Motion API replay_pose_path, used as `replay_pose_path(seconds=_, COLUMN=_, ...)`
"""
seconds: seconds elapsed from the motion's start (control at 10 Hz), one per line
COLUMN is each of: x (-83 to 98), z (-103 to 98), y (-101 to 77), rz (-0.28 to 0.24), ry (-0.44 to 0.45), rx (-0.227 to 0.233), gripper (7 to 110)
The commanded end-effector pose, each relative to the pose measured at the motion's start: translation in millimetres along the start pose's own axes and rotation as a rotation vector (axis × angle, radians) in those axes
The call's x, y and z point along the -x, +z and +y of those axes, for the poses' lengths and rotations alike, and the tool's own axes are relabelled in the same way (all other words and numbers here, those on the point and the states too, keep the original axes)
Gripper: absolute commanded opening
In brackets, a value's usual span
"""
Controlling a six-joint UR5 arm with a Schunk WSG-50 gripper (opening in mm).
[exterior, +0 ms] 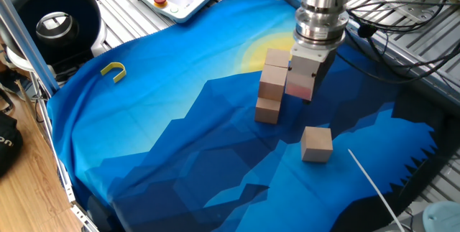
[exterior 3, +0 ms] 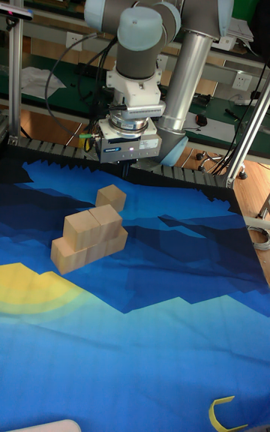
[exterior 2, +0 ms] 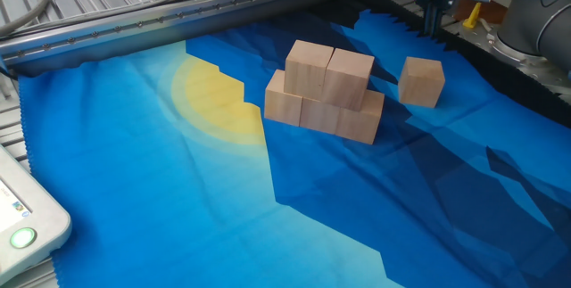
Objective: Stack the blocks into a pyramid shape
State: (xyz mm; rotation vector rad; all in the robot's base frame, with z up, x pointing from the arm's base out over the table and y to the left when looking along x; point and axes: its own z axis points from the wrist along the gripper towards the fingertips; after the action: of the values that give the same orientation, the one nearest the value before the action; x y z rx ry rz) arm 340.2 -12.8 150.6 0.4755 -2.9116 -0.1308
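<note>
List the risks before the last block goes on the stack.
1. The stack is three blocks below and two on top; a hard placement may push the upper pair off.
2. The loose block sits close to the stack, so the pincer might clip the stack when descending.
3. The cloth may slip.
</note>
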Motion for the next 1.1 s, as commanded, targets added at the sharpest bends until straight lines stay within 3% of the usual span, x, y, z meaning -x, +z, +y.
replay_pose_path(seconds=0.0, x=-8.6, z=6.4, y=-18.4, rz=0.029, ry=0.053, rx=-0.012, gripper=7)
replay_pose_path(seconds=0.1, x=-4.5, z=15.5, y=-18.5, rz=0.014, ry=0.061, rx=0.029, gripper=7)
replay_pose_path(seconds=0.4, x=-1.6, z=26.2, y=-26.3, rz=-0.007, ry=0.068, rx=0.057, gripper=7)
replay_pose_path(seconds=0.6, x=-4.3, z=21.8, y=-29.5, rz=-0.008, ry=0.071, rx=0.035, gripper=7)
replay_pose_path(seconds=1.0, x=-5.3, z=21.0, y=-31.5, rz=-0.010, ry=0.066, rx=0.050, gripper=7)
